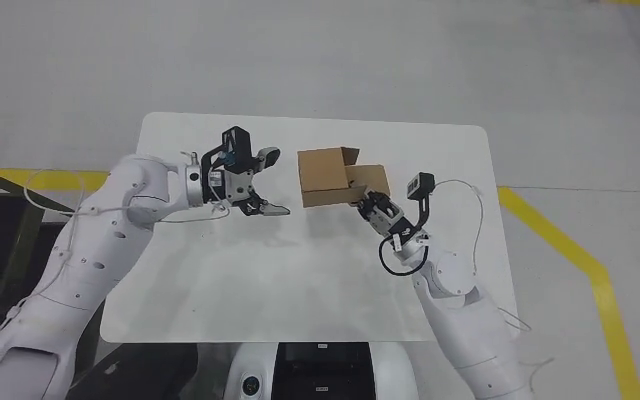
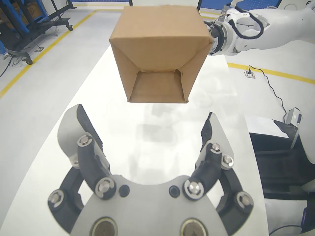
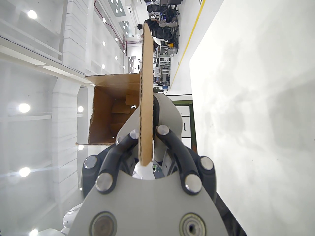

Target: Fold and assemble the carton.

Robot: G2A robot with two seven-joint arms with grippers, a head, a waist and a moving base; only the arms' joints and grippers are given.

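Observation:
A brown cardboard carton [image 1: 327,176] is held up over the middle of the white table [image 1: 250,290]. My right gripper [image 1: 372,207] is shut on one of its flaps, and that flap [image 3: 145,94] shows edge-on between the fingers in the right wrist view. The carton [image 2: 157,52] faces my left gripper with its folded-in bottom flaps, its open end towards my right gripper. My left gripper [image 1: 268,182] hovers just left of the carton, open, with nothing between its fingers [image 2: 82,126].
The white table has free surface in front of and around the carton. Yellow floor lines [image 1: 590,260] run past the table's right side. A cable and floor socket [image 2: 249,73] lie on the floor beyond the table.

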